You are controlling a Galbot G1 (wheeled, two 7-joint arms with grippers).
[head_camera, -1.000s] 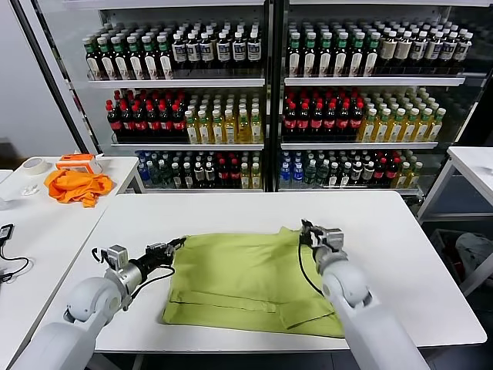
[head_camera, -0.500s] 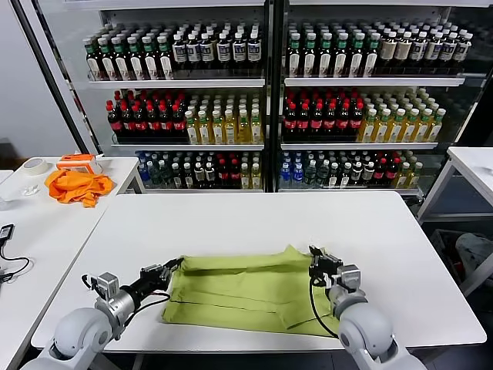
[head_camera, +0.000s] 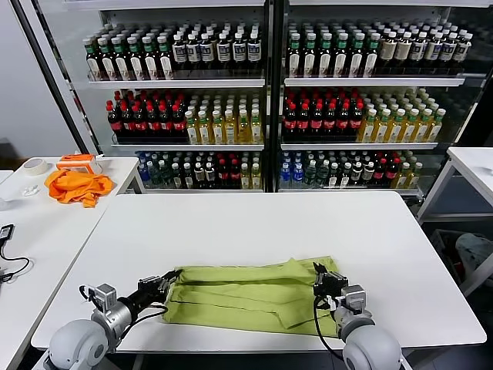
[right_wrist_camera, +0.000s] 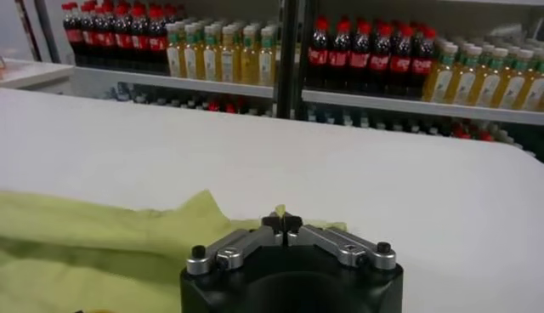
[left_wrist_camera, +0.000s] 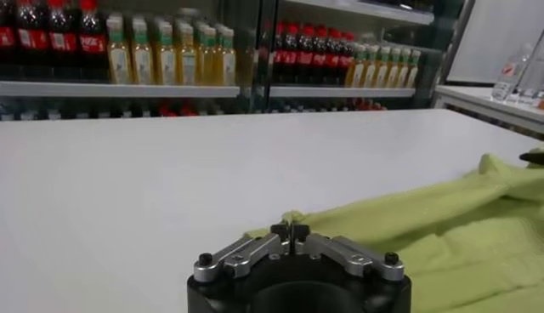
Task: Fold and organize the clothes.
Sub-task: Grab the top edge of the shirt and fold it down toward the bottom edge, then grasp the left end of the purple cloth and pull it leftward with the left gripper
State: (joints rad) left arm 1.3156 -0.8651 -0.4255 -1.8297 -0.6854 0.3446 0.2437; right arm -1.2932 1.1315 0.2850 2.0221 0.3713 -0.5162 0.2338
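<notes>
The lime-green T-shirt lies as a long, low band across the near part of the white table, its far edge doubled over toward the front. My left gripper is shut on the shirt's left corner. In the left wrist view the fingertips pinch a bit of green fabric, and the rest of the shirt spreads away beyond them. My right gripper is shut on the right corner. In the right wrist view the gripper holds a green fold, with the shirt trailing off to one side.
An orange cloth, a tape roll and a black device with a cable lie on the side table to the left. Shelves of bottles stand behind. Another white table is at the right.
Both grippers have drawn back toward the table's near edge with the shirt's far edge in them. The shirt went from a broad spread to a narrow doubled band.
</notes>
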